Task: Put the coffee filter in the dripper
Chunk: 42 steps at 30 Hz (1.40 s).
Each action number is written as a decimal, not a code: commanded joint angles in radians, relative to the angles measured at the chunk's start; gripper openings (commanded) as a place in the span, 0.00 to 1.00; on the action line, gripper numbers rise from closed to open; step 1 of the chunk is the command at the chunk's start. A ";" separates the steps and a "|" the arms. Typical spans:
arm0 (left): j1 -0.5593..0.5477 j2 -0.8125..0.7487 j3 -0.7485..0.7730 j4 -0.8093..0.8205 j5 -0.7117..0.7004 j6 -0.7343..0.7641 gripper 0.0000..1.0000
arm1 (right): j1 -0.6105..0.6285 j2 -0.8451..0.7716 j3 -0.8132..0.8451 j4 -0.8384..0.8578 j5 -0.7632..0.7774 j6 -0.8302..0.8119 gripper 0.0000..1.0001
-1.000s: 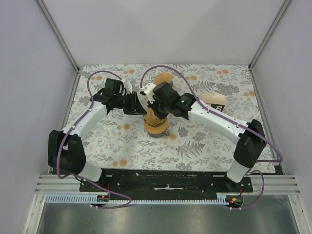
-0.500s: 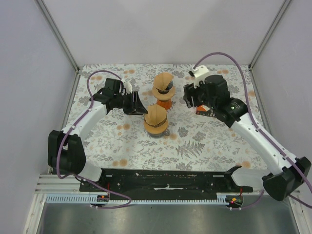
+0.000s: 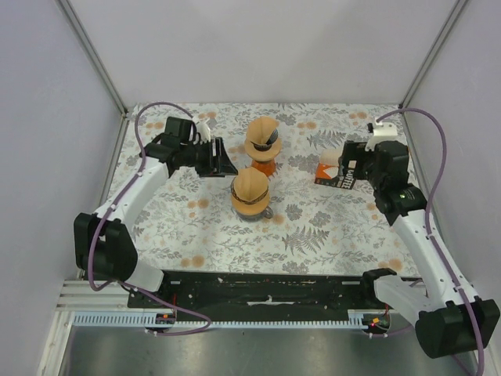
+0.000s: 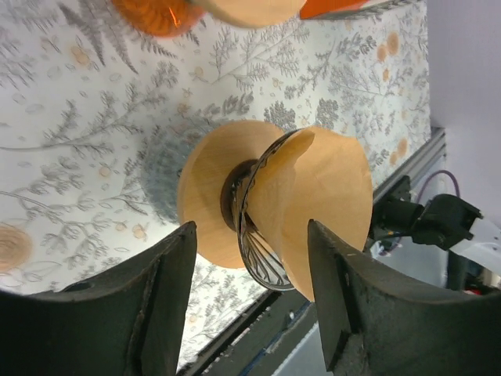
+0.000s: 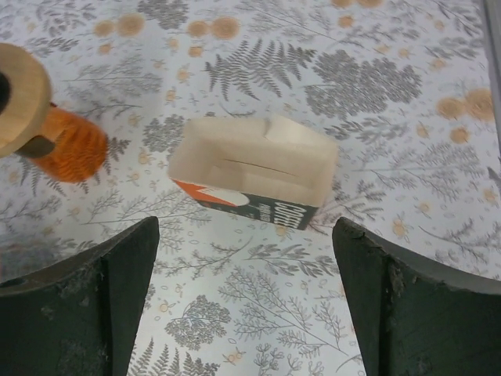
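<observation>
A tan coffee filter [image 3: 250, 186] sits in the near dripper [image 3: 252, 208], a dark ribbed glass cone in the middle of the table. In the left wrist view the filter [image 4: 321, 196] spreads in two lobes around the dripper's rim [image 4: 262, 262]. My left gripper [image 3: 227, 160] is open just left of it, and its fingers [image 4: 168, 298] flank the dripper without touching it. My right gripper [image 3: 354, 167] is wide open at the right, holding nothing, above the table by the filter box [image 5: 252, 168].
A second dripper with an orange base [image 3: 264, 166] and a tan filter [image 3: 263, 138] stands just behind the near one. The open-topped dark filter box [image 3: 330, 172] lies right of them. Grey walls close in the floral table [image 3: 313, 235].
My right gripper opened and swung from over the near dripper to the right, by the box, leaving the filter in the dripper. My left gripper opened and drew back slightly.
</observation>
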 commanded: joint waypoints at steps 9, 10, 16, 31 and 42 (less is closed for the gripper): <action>0.268 -0.139 0.091 0.141 -0.390 0.223 0.66 | -0.225 -0.131 -0.259 0.271 0.073 0.156 0.98; 0.317 -0.148 0.053 0.184 -0.398 0.224 0.66 | -0.225 -0.138 -0.284 0.296 0.090 0.155 0.98; 0.404 -0.202 -0.266 0.497 -0.515 0.298 0.67 | -0.223 -0.149 -0.394 0.414 0.273 0.228 0.98; 0.407 -0.156 -0.599 0.830 -0.544 0.373 0.69 | -0.223 -0.140 -0.491 0.486 0.360 0.239 0.98; 0.408 -0.116 -0.605 0.835 -0.523 0.376 0.68 | -0.227 -0.167 -0.514 0.531 0.302 0.216 0.98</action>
